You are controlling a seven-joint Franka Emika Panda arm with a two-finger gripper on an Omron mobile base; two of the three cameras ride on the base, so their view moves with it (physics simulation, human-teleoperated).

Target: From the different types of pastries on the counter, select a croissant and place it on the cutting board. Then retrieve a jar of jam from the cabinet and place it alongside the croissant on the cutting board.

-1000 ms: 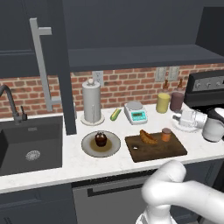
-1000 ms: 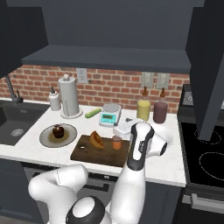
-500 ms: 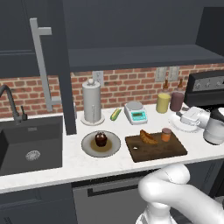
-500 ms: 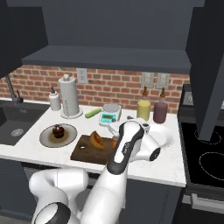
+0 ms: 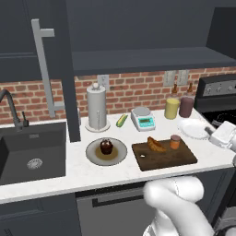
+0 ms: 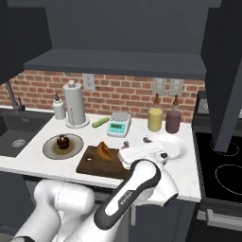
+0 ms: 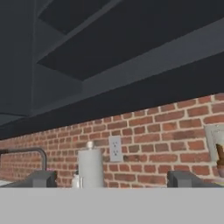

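Left base view: one croissant (image 5: pixel 156 144) is seen lying on the single cutting board (image 5: pixel 164 155), with one jam jar (image 5: pixel 175 142) standing just beside it on the same board. One cupcake (image 5: pixel 106 147) sits on a grey plate (image 5: pixel 106 151) to the left on the surface (image 5: pixel 92 173). One white plate (image 5: pixel 193 128), one scale (image 5: pixel 142 118) and two bottles stand behind. The tool (image 7: pixel 111 181) is held spread wide, nothing pinched, facing the brick wall (image 7: pixel 166 140).

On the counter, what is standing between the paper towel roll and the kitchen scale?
A small green vegetable, perhaps a cucumber, lies on the counter between the paper towel roll and the kitchen scale. Both base views show it.
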